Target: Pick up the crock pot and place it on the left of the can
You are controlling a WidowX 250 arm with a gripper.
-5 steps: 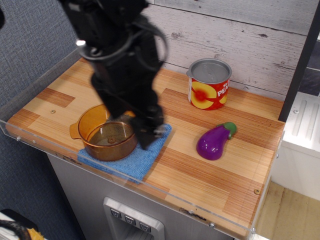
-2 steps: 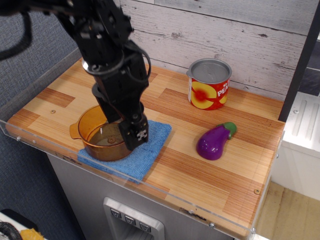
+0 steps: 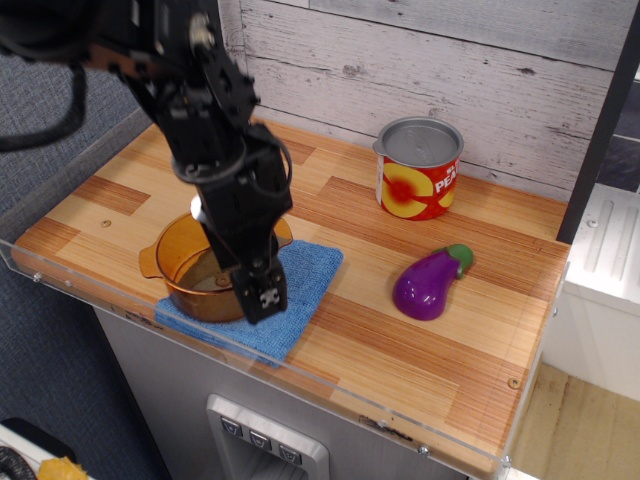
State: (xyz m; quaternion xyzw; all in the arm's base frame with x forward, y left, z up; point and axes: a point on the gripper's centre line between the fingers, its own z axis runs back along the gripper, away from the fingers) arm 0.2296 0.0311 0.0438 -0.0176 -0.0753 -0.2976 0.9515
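The counter (image 3: 420, 350) runs from the wall to a clear front rim; the arm (image 3: 200, 110) reaches in from the back left corner and has swung lower and further toward the front edge than a second ago, when its tip stood higher over the right side of the cloth. The cloth (image 3: 295, 290) lies at the front left, blue, unmoved. The pot (image 3: 185, 265) sits on the cloth's left part near the front edge, amber, a handle showing at either side; it has not shifted across the three views, so nothing has been lifted yet. The can (image 3: 418, 170) stands upright at the back edge, right of centre, well apart from the pot; the eggplant (image 3: 428, 283) lies in front of it toward the right. The gripper (image 3: 258, 295) now hangs at the pot's right rim, its tip low against the cloth; I cannot tell whether the jaws are apart or together, since the arm hides them.

Judging by this descent, the grasp on the rim is being set up; the carry to the bare wood left of the can is all still to do.
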